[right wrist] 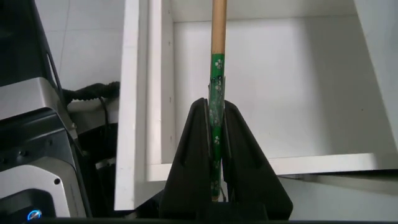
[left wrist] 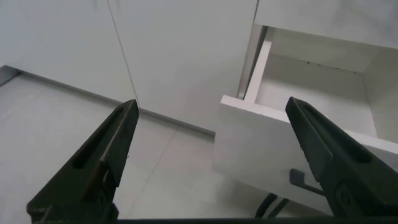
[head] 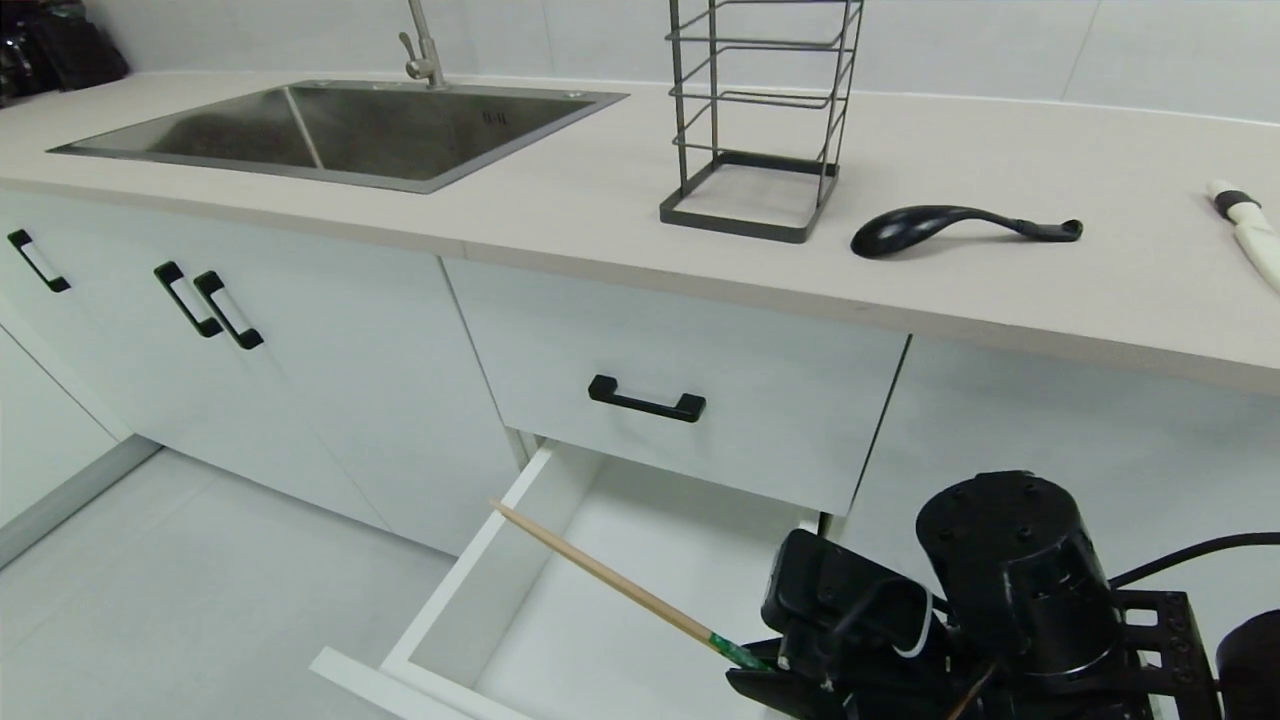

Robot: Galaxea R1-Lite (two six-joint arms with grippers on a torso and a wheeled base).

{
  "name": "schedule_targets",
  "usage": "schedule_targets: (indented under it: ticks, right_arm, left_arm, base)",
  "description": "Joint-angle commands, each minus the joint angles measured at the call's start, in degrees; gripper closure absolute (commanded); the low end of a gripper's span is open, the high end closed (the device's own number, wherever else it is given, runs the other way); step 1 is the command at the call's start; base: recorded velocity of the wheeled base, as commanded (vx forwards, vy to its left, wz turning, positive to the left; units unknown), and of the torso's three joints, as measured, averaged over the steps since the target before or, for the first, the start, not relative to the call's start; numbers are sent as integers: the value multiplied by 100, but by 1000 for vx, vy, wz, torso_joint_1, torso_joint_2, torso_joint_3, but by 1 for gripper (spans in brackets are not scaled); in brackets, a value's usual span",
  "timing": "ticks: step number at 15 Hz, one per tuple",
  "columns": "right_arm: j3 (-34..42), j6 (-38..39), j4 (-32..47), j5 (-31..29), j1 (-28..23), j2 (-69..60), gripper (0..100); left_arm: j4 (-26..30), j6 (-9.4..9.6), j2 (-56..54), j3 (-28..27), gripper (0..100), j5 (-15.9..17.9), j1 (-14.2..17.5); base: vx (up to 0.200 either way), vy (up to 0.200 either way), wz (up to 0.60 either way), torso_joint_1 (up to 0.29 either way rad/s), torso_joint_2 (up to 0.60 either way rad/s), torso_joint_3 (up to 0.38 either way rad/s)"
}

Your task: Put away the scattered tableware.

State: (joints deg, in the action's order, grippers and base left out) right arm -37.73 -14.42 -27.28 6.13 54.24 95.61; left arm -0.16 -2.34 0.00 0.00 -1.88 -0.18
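My right gripper [head: 765, 672] is shut on the green patterned end of a wooden chopstick [head: 600, 575]. The chopstick slants up and to the left over the open white drawer [head: 478, 565] below the counter. The right wrist view has the chopstick [right wrist: 217, 37] clamped between the right gripper's [right wrist: 215, 109] fingers, pointing across the drawer [right wrist: 155, 93]. My left gripper [left wrist: 212, 104] is open and holds nothing, low beside the drawer [left wrist: 261, 143] above the floor. A black spoon [head: 960, 228] lies on the countertop.
A wire rack [head: 755, 120] stands on the counter left of the spoon. A steel sink [head: 330, 130] with a tap sits at the back left. A white utensil with a black band [head: 1245, 230] lies at the counter's right edge. A shut drawer with a black handle [head: 646, 400] is above the open one.
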Motion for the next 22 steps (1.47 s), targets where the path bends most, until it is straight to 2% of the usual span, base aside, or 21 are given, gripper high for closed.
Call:
schedule_targets:
  ticks: [1, 3, 5, 9, 14, 18, 20, 22]
  right_arm:
    - [-129, 62, 74, -7, -89, -25, 100]
    - [-323, 71, 399, -209, -282, -139, 100]
    - [-182, 71, 338, -525, -300, -262, 100]
    - [-94, 282, 39, -683, -115, -174, 100]
    - [-771, 590, -75, -1009, 491, 669, 100]
    - [-1096, 1135, 12, -1624, 544, 1267, 100]
    - [-1202, 1381, 329, -1896, 579, 1399, 100]
    - [-1641, 1679, 760, -2169, 614, 1645, 100]
  left_arm:
    - [-2, -3, 0, 0, 0, 3, 1]
    - [-2, -3, 0, 0, 0, -6, 1]
    - [-2, -3, 0, 0, 0, 3, 1]
    - [-2, -3, 0, 0, 0, 3, 1]
    - [-2, -3, 0, 0, 0, 3, 1]
    - [-2, -3, 0, 0, 0, -6, 1]
    - [-2, -3, 0, 0, 0, 3, 1]
    - [-2, -3, 0, 0, 0, -6, 1]
  base:
    - [0, 0, 0, -32, 251, 46]
    - [0, 0, 0, -2, 115, 39]
    - [0, 0, 0, -1, 25, 25]
    - [0, 0, 0, 0, 0, 0]
    - [0, 0, 0, 0, 0, 0]
    - [0, 0, 0, 0, 0, 0]
    - [0, 0, 0, 0, 0, 0]
    - [0, 0, 0, 0, 0, 0]
